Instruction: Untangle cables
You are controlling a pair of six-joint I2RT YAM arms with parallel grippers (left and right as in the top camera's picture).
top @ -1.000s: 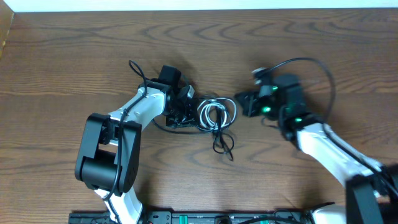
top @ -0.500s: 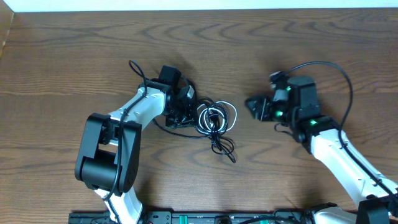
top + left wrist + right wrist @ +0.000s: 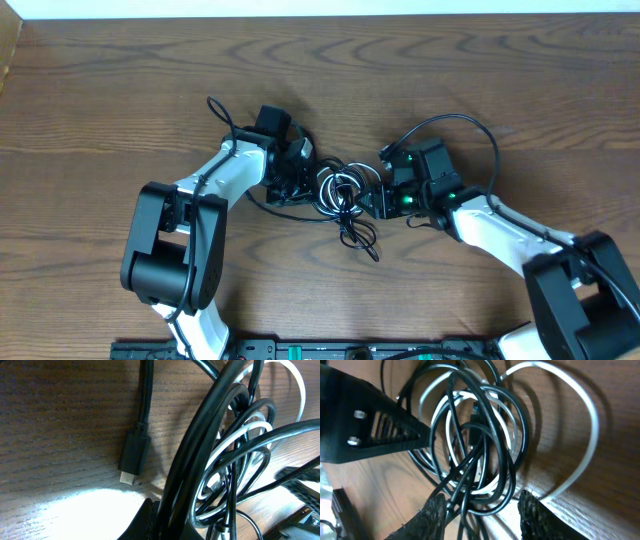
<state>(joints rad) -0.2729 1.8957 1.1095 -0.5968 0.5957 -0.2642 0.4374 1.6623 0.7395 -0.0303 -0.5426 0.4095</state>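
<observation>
The cables (image 3: 345, 192) lie as one knotted coil at the middle of the table (image 3: 120, 80), a black tail trailing toward lower centre. My left hand (image 3: 303, 181) is clenched on black strands at the coil's left edge; my right hand (image 3: 376, 199) sits at its right edge, fingers (image 3: 436, 511) spread, black loops lying in the gap. I judge the pull should run rightward, away from the left hand.

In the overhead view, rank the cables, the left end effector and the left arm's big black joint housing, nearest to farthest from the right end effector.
From the right end effector:
1. cables, right at its fingertips, table centre.
2. left end effector, across the tangle, to the left.
3. black joint housing, far lower left.
</observation>
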